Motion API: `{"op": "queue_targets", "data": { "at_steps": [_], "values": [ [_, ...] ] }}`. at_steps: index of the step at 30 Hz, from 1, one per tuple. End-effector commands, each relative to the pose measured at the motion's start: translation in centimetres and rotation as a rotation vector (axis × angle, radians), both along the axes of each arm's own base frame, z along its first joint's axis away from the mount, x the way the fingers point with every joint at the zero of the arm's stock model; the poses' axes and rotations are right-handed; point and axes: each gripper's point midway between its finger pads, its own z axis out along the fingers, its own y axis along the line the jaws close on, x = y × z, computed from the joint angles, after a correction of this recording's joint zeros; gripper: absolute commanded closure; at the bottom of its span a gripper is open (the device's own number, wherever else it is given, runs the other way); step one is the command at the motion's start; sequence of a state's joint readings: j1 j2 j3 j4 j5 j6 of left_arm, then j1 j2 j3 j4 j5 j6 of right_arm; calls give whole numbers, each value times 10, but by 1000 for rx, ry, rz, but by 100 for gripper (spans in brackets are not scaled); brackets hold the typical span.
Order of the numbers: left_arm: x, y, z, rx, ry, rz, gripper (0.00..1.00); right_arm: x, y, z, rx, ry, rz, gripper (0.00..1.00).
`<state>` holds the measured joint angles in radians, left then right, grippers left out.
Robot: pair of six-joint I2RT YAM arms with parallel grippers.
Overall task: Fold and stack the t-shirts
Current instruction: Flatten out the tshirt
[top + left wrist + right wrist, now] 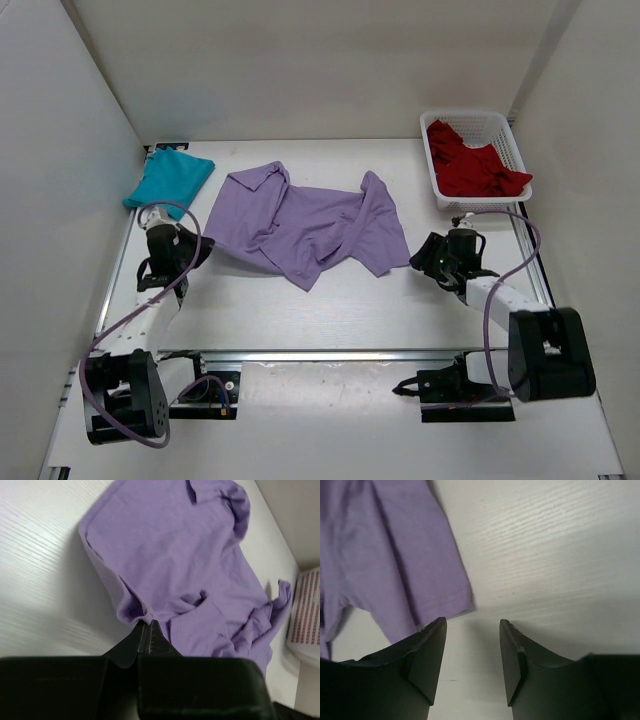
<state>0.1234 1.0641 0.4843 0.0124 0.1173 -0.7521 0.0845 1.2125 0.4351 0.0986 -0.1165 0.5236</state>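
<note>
A crumpled purple t-shirt lies spread across the middle of the table. My left gripper is at its left edge, shut on a fold of the purple t-shirt. My right gripper is open and empty just off the shirt's right corner, with bare table between its fingers. A folded teal t-shirt lies at the far left. A red t-shirt is bunched in the white basket at the far right.
White walls close in the table on the left, back and right. A metal rail runs along the near edge in front of the arm bases. The basket also shows at the right edge of the left wrist view.
</note>
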Motion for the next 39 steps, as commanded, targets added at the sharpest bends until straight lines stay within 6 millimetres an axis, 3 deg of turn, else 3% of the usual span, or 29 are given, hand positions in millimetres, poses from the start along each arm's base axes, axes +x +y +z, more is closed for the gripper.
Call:
{"op": "queue_targets", "data": {
  "at_steps": [1, 5, 8, 13, 17, 18, 20, 22, 23, 24, 25, 26, 28, 29, 30, 31, 32, 34, 35, 37, 38, 39],
  "values": [
    [-5, -16, 6, 66, -25, -100, 100, 19, -1, -1, -26, -12, 3, 55],
    [-20, -32, 1, 49, -42, -149, 100, 14, 9, -17, 0, 40, 28, 55],
    [-24, -40, 8, 32, -79, -176, 100, 18, 12, -21, -20, 44, 20, 55],
    [-25, -45, 12, 19, -91, -196, 100, 18, 18, -38, -9, 114, 36, 72],
    [-24, -47, 13, 16, -88, -197, 100, 17, 16, -40, 22, 128, 24, 88],
    [-24, -47, 11, 18, -75, -197, 100, 19, 19, -36, 30, 119, 32, 97],
    [-23, -59, 18, 17, -89, -240, 100, 23, 20, -20, 36, 81, 39, 100],
    [-16, -69, 41, 30, -123, -283, 100, 33, 24, 26, 22, -37, 49, 100],
    [-16, -72, 46, 32, -115, -300, 100, 31, 23, 36, 2, -42, 38, 100],
    [-11, -76, 69, 37, -143, -335, 100, 36, 29, 75, -11, -146, 60, 100],
    [-2, -81, 103, 69, -200, -372, 100, 31, 25, 102, -26, -192, 45, 100],
    [-2, -87, 108, 63, -173, -409, 100, 31, 21, 122, -56, -218, 34, 100],
    [3, -97, 174, 68, -243, -490, 100, 26, 23, 218, -93, -415, 24, 100],
    [9, -92, 216, 72, -317, -478, 100, 19, 16, 235, -136, -426, 3, 100],
    [6, -90, 235, 47, -352, -492, 100, 13, 14, 274, -177, -482, -13, 100],
    [3, -83, 275, 33, -432, -483, 100, 5, 22, 321, -189, -567, 15, 100],
    [2, -67, 310, 48, -502, -443, 100, -1, 14, 337, -223, -575, -21, 100],
    [-8, -63, 352, 8, -559, -470, 100, -24, 23, 425, -240, -732, -4, 100],
    [-10, -58, 376, 6, -603, -459, 100, -25, 21, 435, -273, -729, -31, 100],
    [-16, -58, 402, -13, -655, -481, 100, -55, 38, 508, -265, -868, 14, 100],
    [-19, -55, 413, -41, -670, -472, 100, -59, 28, 530, -347, -893, -43, 100],
    [-19, -48, 421, -34, -696, -456, 100, -75, 34, 548, -309, -915, -77, 100]
  ]
}}
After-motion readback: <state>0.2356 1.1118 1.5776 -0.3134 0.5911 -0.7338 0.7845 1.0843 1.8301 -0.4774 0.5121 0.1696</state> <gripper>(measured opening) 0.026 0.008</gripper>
